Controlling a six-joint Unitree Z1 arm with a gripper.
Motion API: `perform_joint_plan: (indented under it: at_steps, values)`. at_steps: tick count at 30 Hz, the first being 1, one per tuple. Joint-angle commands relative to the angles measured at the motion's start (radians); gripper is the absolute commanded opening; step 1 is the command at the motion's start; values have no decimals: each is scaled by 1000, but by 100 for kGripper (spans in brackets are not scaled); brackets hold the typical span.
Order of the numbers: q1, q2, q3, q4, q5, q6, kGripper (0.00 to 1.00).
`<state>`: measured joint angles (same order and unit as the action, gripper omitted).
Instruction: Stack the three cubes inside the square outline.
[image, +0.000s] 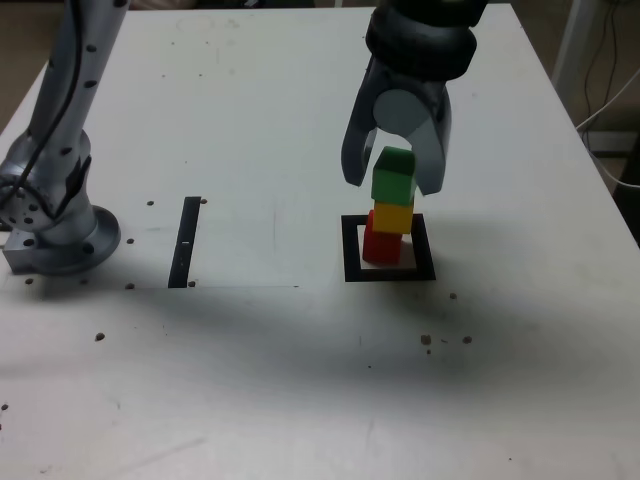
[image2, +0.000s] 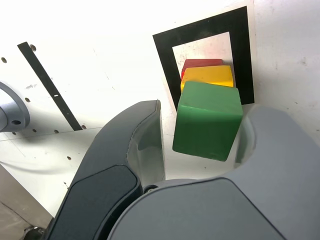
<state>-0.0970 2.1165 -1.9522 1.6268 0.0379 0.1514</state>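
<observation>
On the white surface (image: 300, 380), at four o'clock from centre, the square outline (image: 351, 250) holds all three: red cube (image: 379, 246), yellow cube (image: 392, 217), green cube (image: 393, 175) topmost. The end effector (image: 392, 188) straddles green, jaws parted, seemingly released; only withdrawal remains.

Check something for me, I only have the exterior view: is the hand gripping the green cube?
Observer: No. The wrist view shows the hand open, with a clear gap between its dark finger and the green cube.
Operator: Does green sit square on yellow?
Observer: Not quite. It is slightly twisted against the yellow cube.
Operator: Is the red one inside the outline?
Observer: Yes. The red cube stands on the pale centre of the square outline, as far as it shows.
</observation>
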Motion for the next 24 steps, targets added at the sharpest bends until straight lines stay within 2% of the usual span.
perform_joint_plan:
  at_steps: [1, 7, 11, 18, 24]
  values:
    - [-1, 4, 2, 15, -1, 2, 95]
    - [0, -2, 0, 14, 2, 2, 97]
    - [0, -19, -3, 13, 17, 1, 99]
    - [0, -90, 12, 13, 51, -2, 99]
    - [0, -150, 61, 13, 61, -4, 99]
